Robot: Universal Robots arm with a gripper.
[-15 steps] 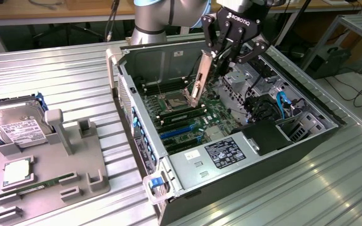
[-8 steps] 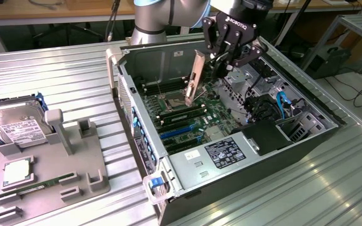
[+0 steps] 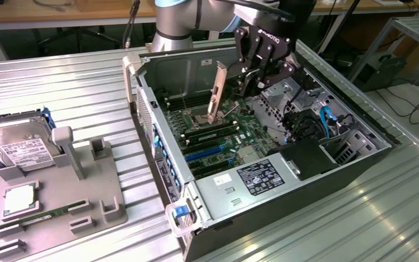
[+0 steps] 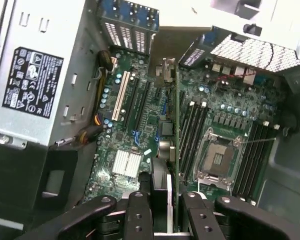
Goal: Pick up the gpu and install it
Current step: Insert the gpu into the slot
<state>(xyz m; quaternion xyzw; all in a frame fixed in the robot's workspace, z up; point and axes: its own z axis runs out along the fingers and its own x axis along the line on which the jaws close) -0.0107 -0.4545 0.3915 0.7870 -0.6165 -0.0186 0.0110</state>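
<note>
The gpu (image 3: 217,91) hangs over the open computer case (image 3: 167,98), its pale metal bracket strip pointing down toward the motherboard (image 3: 250,131). My gripper (image 3: 257,82) is shut on the card's dark body from above. In the wrist view the gpu (image 4: 176,130) shows edge-on as a thin strip running away from the gripper (image 4: 169,212), clamped between the two black fingers (image 4: 140,215). The card sits above the board, over the area between the expansion slots (image 4: 122,97) and the memory slots (image 4: 192,130). It is not touching any slot.
A grey parts fixture (image 3: 85,207) at the exterior view's left holds a hard drive (image 3: 20,150), a CPU (image 3: 22,199) and a RAM stick (image 3: 42,216). Inside the case are the labelled power supply (image 3: 264,177), the CPU socket (image 4: 217,157) and cables (image 3: 318,123).
</note>
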